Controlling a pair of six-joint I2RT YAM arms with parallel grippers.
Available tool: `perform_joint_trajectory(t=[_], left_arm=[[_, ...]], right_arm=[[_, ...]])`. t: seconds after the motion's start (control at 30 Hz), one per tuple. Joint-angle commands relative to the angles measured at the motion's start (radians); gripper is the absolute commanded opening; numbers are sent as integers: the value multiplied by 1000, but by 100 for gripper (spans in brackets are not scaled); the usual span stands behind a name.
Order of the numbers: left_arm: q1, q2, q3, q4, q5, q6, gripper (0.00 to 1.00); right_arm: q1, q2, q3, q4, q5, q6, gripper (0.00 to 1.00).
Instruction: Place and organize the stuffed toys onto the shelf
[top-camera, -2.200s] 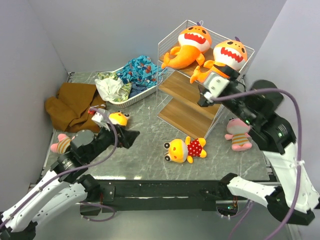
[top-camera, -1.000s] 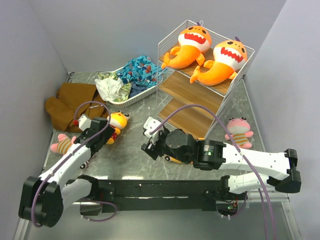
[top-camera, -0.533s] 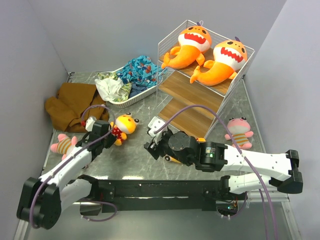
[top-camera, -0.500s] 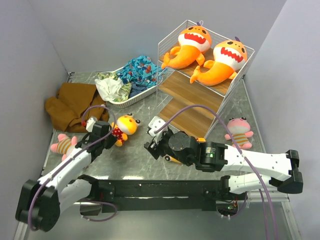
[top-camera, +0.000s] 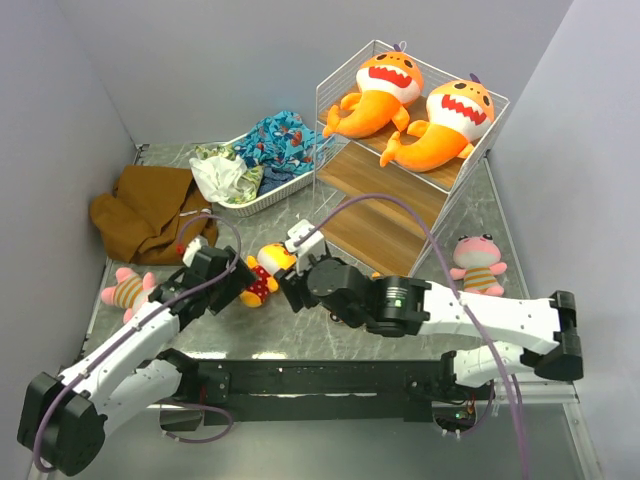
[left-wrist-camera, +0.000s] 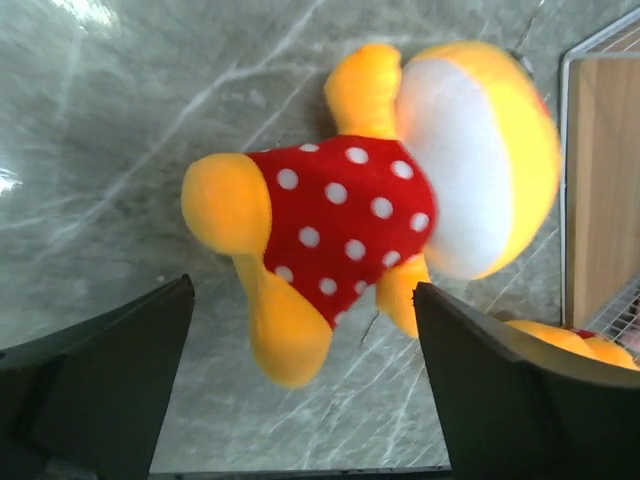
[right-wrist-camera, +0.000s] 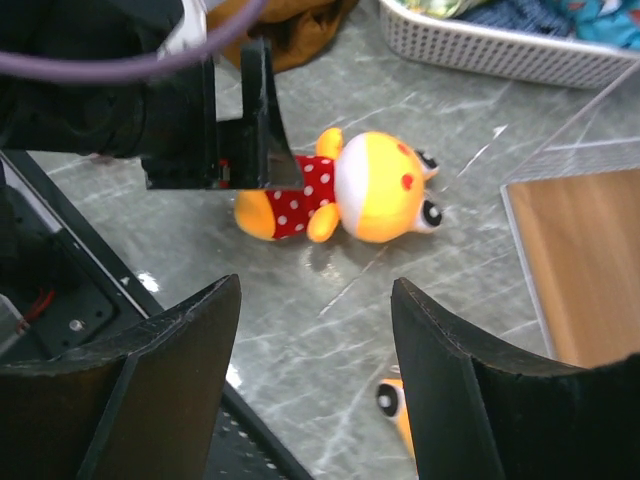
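Left wrist view gives me the news: the left gripper (left-wrist-camera: 302, 300) has let go, its jaws spread wide, and the polka-dot doll (left-wrist-camera: 340, 215) lies on the worktop (left-wrist-camera: 110, 110) between them, touching neither finger. Half a second ago that gripper was carrying the doll in from the left; now it rests near the middle, just left of the shelf (top-camera: 375, 235). Meanwhile the right gripper (right-wrist-camera: 318, 300) has swung in well above the same doll, jaws apart and holding nothing. I read this as a hand-off by way of the worktop, so the right arm can lift the doll to a tier. The shark plushes (top-camera: 385, 90) lie on the top tier; the lower planks are bare. A second doll (right-wrist-camera: 395, 412) peeks in at the near edge of the right wrist view, hidden under the right arm from above. One pink striped plush (top-camera: 125, 290) waits at the left edge, another pink plush (top-camera: 478, 262) right of the shelf. The left gripper's fingers flank the doll closely, so I judge it should back off before the right one descends.
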Motion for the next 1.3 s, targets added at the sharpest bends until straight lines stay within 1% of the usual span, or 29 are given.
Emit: perform_joint_trajectory(t=[0.0, 0.03, 0.07, 0.1, 0.17, 0.23, 0.27, 0.33, 0.37, 0.4, 0.47, 0.57, 0.73, 0.83, 1.0, 1.13, 1.2, 1.23, 1.27], left_arm=[[38, -24, 190, -130, -119, 65, 97], [61, -25, 218, -162, -123, 113, 96], [122, -28, 268, -175, -119, 133, 96], [156, -38, 287, -184, -116, 173, 97], [234, -47, 339, -201, -126, 199, 96], [284, -44, 382, -210, -145, 233, 96], [338, -36, 394, -209, -137, 245, 96], [394, -1, 416, -204, -88, 273, 96], [452, 13, 417, -198, -71, 280, 96], [472, 37, 417, -193, -24, 285, 97], [585, 56, 399, -183, 21, 286, 96], [673, 62, 345, -131, 96, 288, 96], [727, 84, 298, -81, 125, 337, 96], [735, 68, 260, -43, 131, 355, 96], [736, 44, 240, -32, 88, 382, 96], [736, 18, 230, -15, 102, 388, 96], [736, 4, 230, -17, 108, 392, 97], [736, -1, 227, -17, 111, 394, 96], [735, -11, 224, -15, 113, 394, 96]], right_arm=[[6, 104, 82, -32, 19, 156, 68], [5, 125, 93, -33, 13, 168, 67], [6, 145, 108, -30, -7, 168, 67], [6, 184, 116, -20, -11, 171, 67], [6, 224, 140, -9, -21, 168, 66], [8, 280, 154, 20, -36, 144, 66], [6, 322, 174, 27, -48, 134, 66], [5, 368, 200, 37, -70, 93, 65], [6, 412, 229, 37, -74, 78, 65], [5, 437, 246, 34, -70, 50, 65], [2, 507, 303, 30, -65, 19, 65], [-6, 605, 382, 16, -64, -40, 65], [-20, 738, 482, 8, -59, -120, 65], [-34, 805, 530, 17, -79, -172, 65], [-54, 900, 538, 37, -47, -258, 65], [-60, 975, 521, 36, -2, -297, 62], [-60, 983, 493, 50, 21, -314, 56], [-61, 976, 455, 59, 31, -318, 51], [-61, 968, 435, 80, 50, -320, 34]])
